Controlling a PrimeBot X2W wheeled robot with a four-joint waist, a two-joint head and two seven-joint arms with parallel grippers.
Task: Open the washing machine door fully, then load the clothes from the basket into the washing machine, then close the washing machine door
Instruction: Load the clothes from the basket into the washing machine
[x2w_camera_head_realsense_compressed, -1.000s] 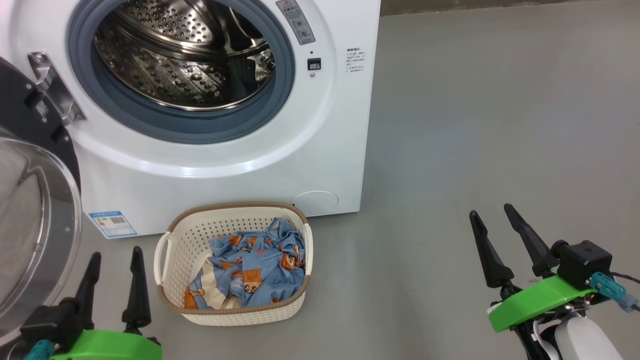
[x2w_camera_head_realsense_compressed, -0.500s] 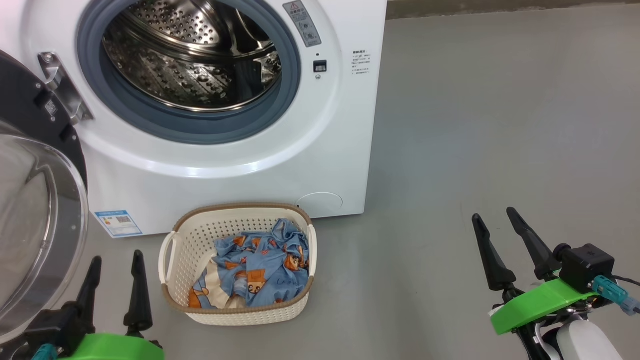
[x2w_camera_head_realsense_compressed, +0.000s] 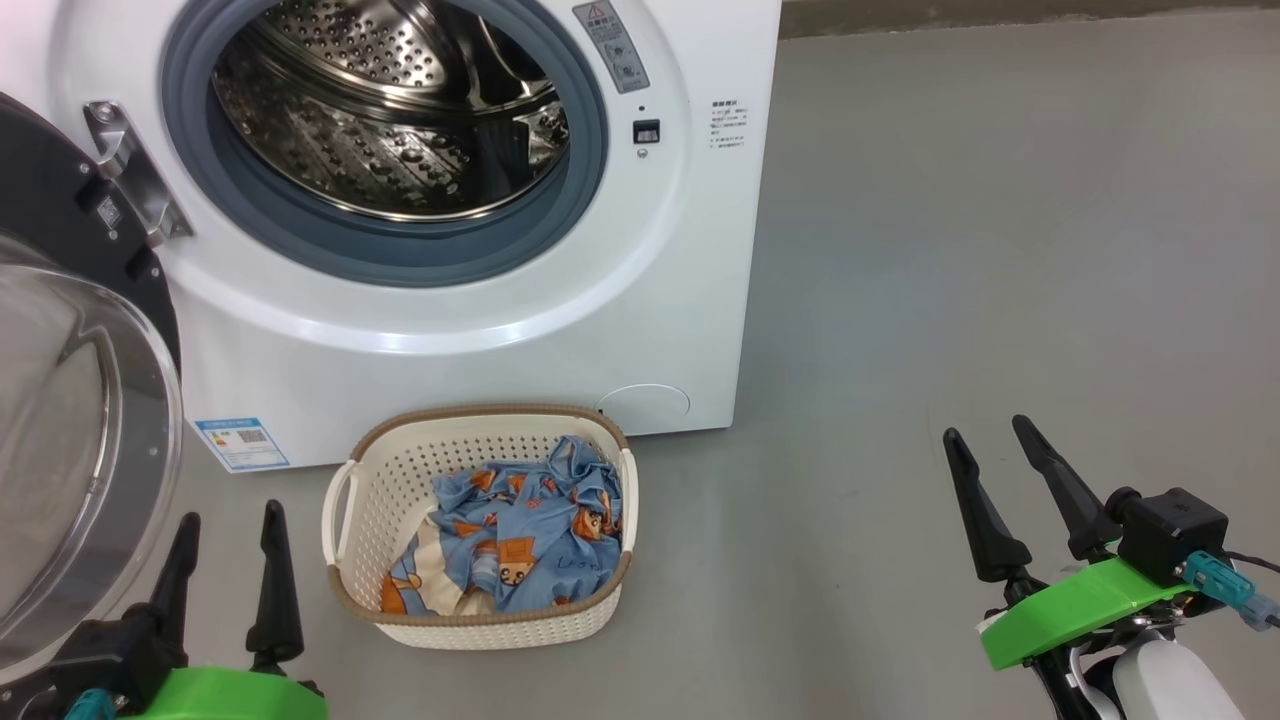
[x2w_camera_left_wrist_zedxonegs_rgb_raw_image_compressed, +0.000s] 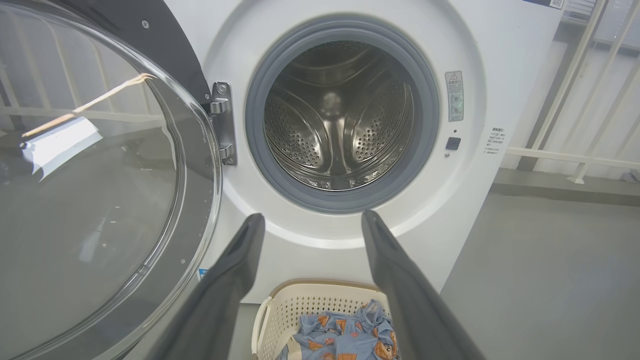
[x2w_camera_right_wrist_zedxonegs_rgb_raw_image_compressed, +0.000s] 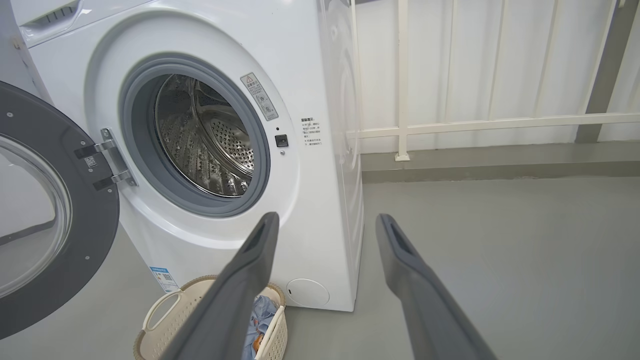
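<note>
1. The left gripper (x2w_camera_head_realsense_compressed: 230, 512), at 7 o'clock in the head view, has its fingers spread wide and touches nothing. The right gripper (x2w_camera_head_realsense_compressed: 985, 428), at 4 o'clock, is equally spread and holds nothing.
2. The clothes (x2w_camera_head_realsense_compressed: 530, 540) lie crumpled in the basket (x2w_camera_head_realsense_compressed: 480, 412), at 6 o'clock below the washing machine (x2w_camera_head_realsense_compressed: 480, 345) and its bare drum (x2w_camera_head_realsense_compressed: 390, 130).
3. The washing machine door (x2w_camera_head_realsense_compressed: 90, 440) stands swung open at 9 o'clock, near the left gripper.
4. The floor (x2w_camera_head_realsense_compressed: 980, 230) is smooth and grey; a white railing (x2w_camera_right_wrist_zedxonegs_rgb_raw_image_compressed: 450, 125) runs behind.
</note>
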